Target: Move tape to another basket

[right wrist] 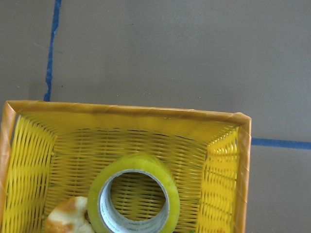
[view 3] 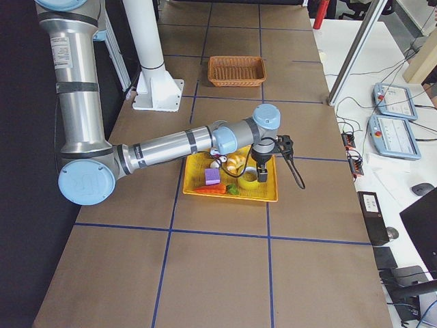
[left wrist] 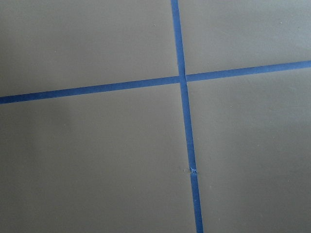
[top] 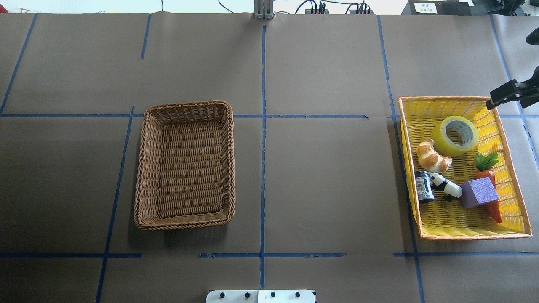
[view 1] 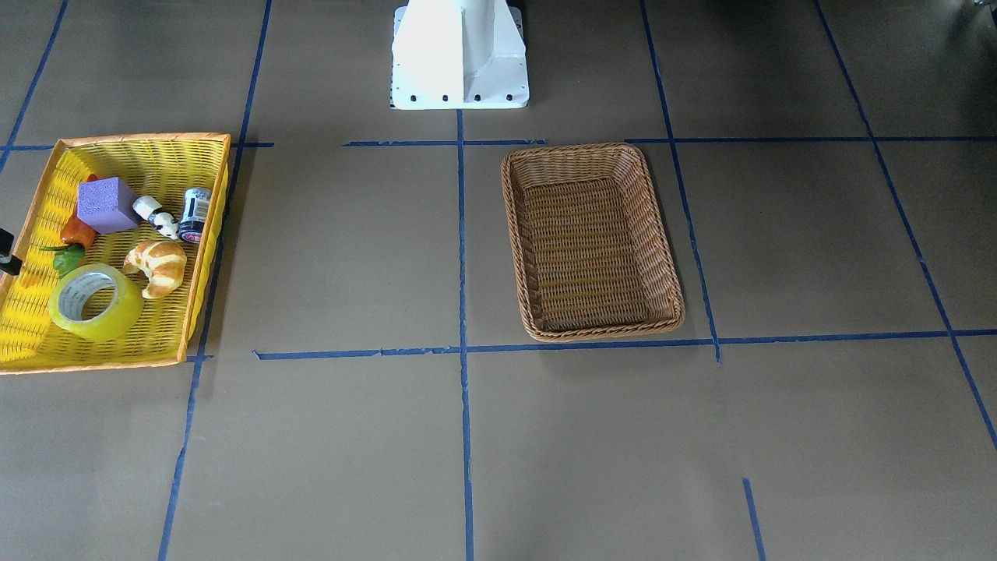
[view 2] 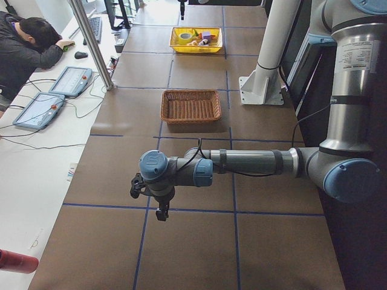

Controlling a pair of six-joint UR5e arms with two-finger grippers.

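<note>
The tape (top: 459,135), a yellow-green roll with a whitish core, lies in the far end of the yellow basket (top: 442,99); it also shows in the front view (view 1: 95,302) and the right wrist view (right wrist: 135,194). The brown wicker basket (top: 185,105) stands empty left of the table's middle. My right gripper (view 3: 261,174) hangs over the yellow basket's far end, close to the tape; only a black part of it (top: 507,94) shows at the overhead view's edge, so I cannot tell its state. My left gripper (view 2: 162,214) hovers over bare table far from both baskets; I cannot tell its state.
The yellow basket also holds a croissant (top: 431,155), a carrot (top: 488,185), a purple block (top: 479,192), a panda figure (top: 444,185) and a small can (top: 424,187). Blue tape lines (top: 263,168) grid the brown table. A person (view 2: 27,45) sits at the side desk.
</note>
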